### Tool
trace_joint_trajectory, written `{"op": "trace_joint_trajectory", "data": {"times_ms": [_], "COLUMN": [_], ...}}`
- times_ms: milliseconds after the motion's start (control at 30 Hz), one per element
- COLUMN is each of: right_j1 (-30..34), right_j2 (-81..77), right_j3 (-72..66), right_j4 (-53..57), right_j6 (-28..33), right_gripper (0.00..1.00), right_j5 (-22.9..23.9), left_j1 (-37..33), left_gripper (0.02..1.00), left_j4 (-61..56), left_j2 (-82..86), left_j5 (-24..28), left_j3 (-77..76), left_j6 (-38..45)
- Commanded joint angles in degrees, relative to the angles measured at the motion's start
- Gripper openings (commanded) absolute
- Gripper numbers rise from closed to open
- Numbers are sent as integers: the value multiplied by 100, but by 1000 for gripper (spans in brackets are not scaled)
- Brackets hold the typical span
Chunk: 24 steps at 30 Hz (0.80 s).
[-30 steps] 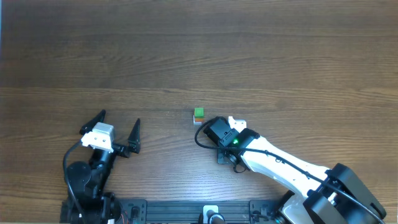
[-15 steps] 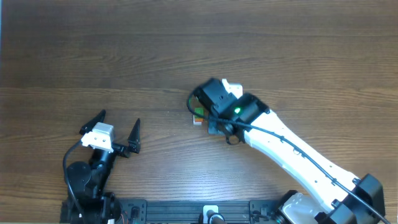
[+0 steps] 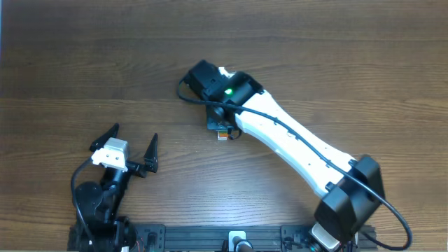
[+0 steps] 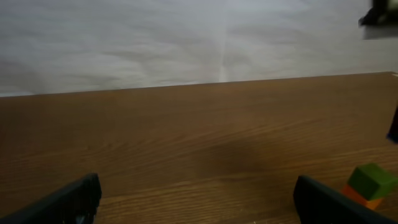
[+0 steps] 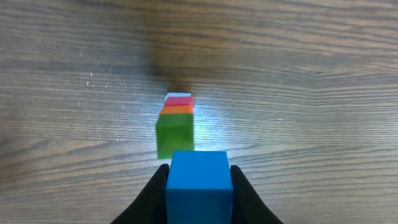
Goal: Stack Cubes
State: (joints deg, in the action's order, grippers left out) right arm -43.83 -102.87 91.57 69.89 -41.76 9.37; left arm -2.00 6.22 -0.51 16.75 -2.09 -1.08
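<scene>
Swung forward and across since a second ago, the right arm (image 3: 280, 133) holds its jaws clenched on a blue cube (image 5: 199, 186). The stack (image 5: 175, 127), green cube (image 5: 175, 138) topmost, lies just ahead of them, slightly off-centre. Left jaws, farther off, gape empty.

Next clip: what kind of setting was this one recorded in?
Probably a robotics lab bench or test station: a wood-grain table with the left arm and right arm based along one edge, a plain white backdrop behind it, and small coloured cubes as props.
</scene>
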Motion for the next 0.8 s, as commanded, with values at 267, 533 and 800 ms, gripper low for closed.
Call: {"op": "trace_joint_trajectory", "data": {"times_ms": [267, 533, 800], "right_j1": [-96, -127, -127], "right_j2": [-219, -227, -343], "right_j3": [184, 184, 181], "right_j4": [-44, -83, -179], "right_j6": [26, 24, 26], "right_gripper": [12, 12, 12], "right_j5": [-142, -164, -229], "left_j1": [24, 24, 24], "left_gripper": [1000, 1000, 1000], "left_j4": [-13, -13, -13], "left_j2": [35, 35, 35], "left_j5": [57, 57, 57], "left_j3": [33, 33, 33], "left_j6": [68, 68, 68]}}
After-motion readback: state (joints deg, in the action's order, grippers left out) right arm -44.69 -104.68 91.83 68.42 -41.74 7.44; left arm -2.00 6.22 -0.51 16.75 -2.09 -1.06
